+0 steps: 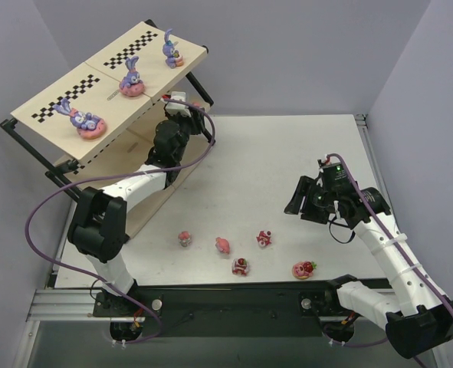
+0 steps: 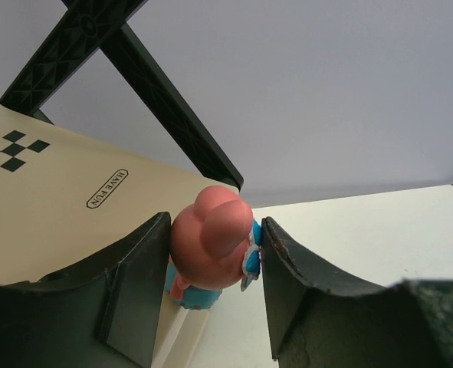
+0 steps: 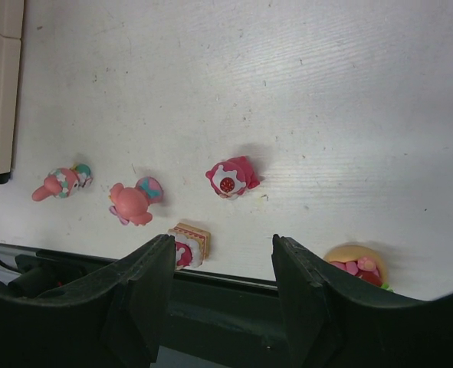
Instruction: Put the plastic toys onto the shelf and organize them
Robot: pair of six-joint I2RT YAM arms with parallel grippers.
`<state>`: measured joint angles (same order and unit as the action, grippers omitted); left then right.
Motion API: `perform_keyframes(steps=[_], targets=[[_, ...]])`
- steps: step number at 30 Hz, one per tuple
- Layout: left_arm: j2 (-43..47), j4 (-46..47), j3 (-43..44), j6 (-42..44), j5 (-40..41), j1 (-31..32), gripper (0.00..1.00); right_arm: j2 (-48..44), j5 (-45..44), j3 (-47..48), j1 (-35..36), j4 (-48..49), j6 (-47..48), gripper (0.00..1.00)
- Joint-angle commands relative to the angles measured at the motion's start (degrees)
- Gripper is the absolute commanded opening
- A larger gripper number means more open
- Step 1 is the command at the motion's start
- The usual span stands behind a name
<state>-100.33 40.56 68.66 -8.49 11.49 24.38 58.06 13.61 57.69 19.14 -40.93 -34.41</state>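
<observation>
The shelf [image 1: 57, 103] stands slanted at the back left, and three purple bunnies [image 1: 131, 80] stand on its checkered top board. My left gripper [image 1: 182, 103] is at the shelf's right end. In the left wrist view the left gripper [image 2: 215, 241] is shut on a pink rounded figure with a blue base [image 2: 211, 238], just at the beige board's edge [image 2: 65, 199]. My right gripper [image 1: 303, 198] hovers open and empty over the table's right half. Several small pink and red toys [image 1: 223, 245] lie along the near table edge, also in the right wrist view [image 3: 230, 177].
The shelf's black frame bars [image 2: 165, 115] cross just behind the held figure. A lower beige board [image 1: 146, 165] lies under the left arm. The black rail [image 1: 241, 295] runs along the near table edge below the loose toys. A donut-based strawberry toy [image 1: 304, 269] sits nearest the right arm.
</observation>
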Motion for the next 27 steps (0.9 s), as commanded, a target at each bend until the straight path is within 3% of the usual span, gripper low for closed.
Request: perform_keyframes(steps=[1, 17, 23, 27], targets=[[1.8, -0.9, 2.9, -1.1, -2.0, -1.2, 0.0, -0.2, 1.4, 0.8, -0.3, 0.8, 1.1, 0.54], [16.1, -10.6, -5.6, -4.7, -19.2, 1.3, 0.0, -0.8, 9.6, 3.4, 0.4, 15.1, 5.3, 0.67], [23.5, -26.3, -2.1, -7.3, -26.2, 6.1, 0.0, -2.5, 11.2, 4.0, 8.5, 25.4, 13.6, 0.81], [26.2, -40.4, 3.6, -11.1, -31.7, 8.0, 0.0, 0.0, 8.4, 7.5, 14.9, 29.7, 20.9, 0.82]])
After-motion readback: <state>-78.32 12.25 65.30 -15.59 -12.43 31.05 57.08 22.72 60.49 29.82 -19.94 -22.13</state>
